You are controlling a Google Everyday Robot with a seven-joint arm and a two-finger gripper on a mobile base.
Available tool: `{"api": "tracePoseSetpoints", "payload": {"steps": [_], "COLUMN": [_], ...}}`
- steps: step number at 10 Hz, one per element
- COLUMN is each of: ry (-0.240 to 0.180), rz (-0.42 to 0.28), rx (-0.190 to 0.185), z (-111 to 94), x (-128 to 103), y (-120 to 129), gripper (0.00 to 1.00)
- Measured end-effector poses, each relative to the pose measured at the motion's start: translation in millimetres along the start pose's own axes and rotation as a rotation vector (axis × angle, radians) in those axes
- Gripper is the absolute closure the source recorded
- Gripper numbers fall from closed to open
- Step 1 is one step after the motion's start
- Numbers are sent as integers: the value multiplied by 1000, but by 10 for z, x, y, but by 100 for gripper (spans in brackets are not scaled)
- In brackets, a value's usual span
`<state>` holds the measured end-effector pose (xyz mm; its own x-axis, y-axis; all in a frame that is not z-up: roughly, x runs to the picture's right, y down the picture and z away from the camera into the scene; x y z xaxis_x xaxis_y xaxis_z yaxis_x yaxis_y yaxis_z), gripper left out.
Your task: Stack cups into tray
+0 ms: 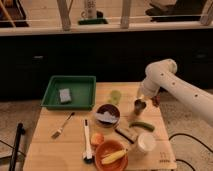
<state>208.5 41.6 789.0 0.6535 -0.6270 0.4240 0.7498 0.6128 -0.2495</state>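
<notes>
At the grey metal cup point(139, 107), gripper point(142, 99).

A staged test setup, perhaps a lab, is suggested by a wooden table point(50, 156) laid with a fork point(62, 126), orange bowl point(101, 148) and green tray point(48, 98). The gripper point(140, 101) is positioned at the metal cup point(139, 107) on the table's right side.

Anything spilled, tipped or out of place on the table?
Nothing stands out. The gripper is at the upright grey metal cup; the yellow-green cup stands upright too, both outside the green tray.

grey cup point(139, 106) seemingly upright, pale cup point(115, 96), tray point(75, 78)
</notes>
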Motion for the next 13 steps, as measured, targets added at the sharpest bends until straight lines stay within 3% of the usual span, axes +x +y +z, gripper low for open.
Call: {"api": "tracePoseSetpoints", "payload": {"steps": [2, 3, 8, 10, 13], "ry": [20, 29, 49, 35, -20], "rz": [-32, -44, 12, 54, 103], "rx": [-7, -17, -125, -143, -150], "z": [-245, -288, -140, -21, 248], "x": [-54, -88, -11, 66, 104], "y": [-190, -282, -149, -1, 126], "gripper": [24, 20, 20, 20, 20]}}
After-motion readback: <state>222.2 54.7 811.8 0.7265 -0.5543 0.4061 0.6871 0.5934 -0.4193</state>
